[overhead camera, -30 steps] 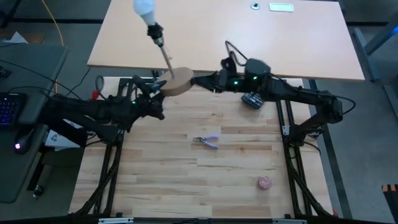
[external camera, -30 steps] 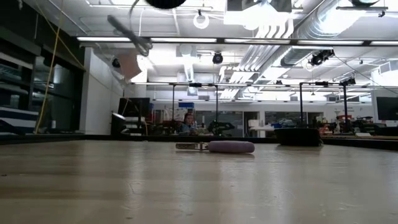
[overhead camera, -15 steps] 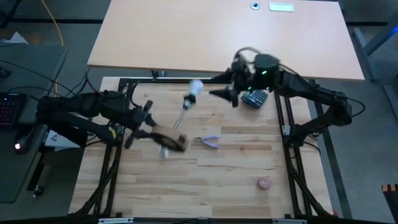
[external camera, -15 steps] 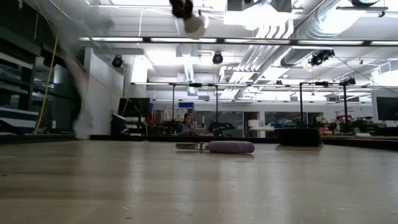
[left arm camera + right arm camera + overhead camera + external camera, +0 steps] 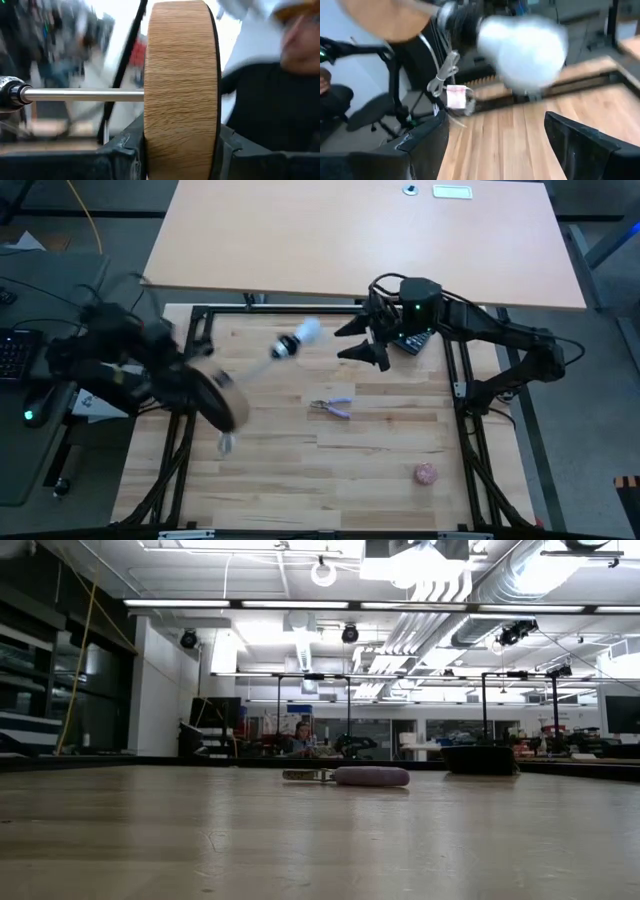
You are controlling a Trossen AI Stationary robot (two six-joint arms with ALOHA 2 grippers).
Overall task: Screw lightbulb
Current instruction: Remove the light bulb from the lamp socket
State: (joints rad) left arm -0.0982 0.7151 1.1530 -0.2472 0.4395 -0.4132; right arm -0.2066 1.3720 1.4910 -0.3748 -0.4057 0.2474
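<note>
The left end effector [image 5: 181, 150] is clamped on the rim of the round wooden lamp base [image 5: 181, 85], one dark finger on each flat face. That grip seems chosen to leave the thin metal stem [image 5: 82, 94] free to stick out sideways. In the high view the left arm sits at about 9 o'clock on the counter [image 5: 380, 470], holding the base [image 5: 225, 402] tilted, with the stem running up toward 1 o'clock to a black socket [image 5: 287, 346].

The lightbulb [image 5: 307, 330] sits at the far tip of that stem, already in the socket, near the counter's 12 o'clock edge. How deeply it is threaded cannot be told from here.

The right end effector [image 5: 362, 340] hangs at about 1 o'clock, just beside the bulb and apart from it, with its fingers spread wide and nothing between them. In its own wrist view the bulb [image 5: 522, 52] floats blurred beyond the two open fingers [image 5: 580, 142], so the lamp looks to be presented bulb-first toward it. One arm steadies the lamp so the other can turn the bulb.

A judgement: the next step is likely for the right end effector to close around the frosted head and twist, which needs the lamp held still first.

Small pliers with purple handles [image 5: 334, 406] lie near the counter's centre, and a pinkish ball [image 5: 426, 473] rests toward 5 o'clock. Neither is in the way.
</note>
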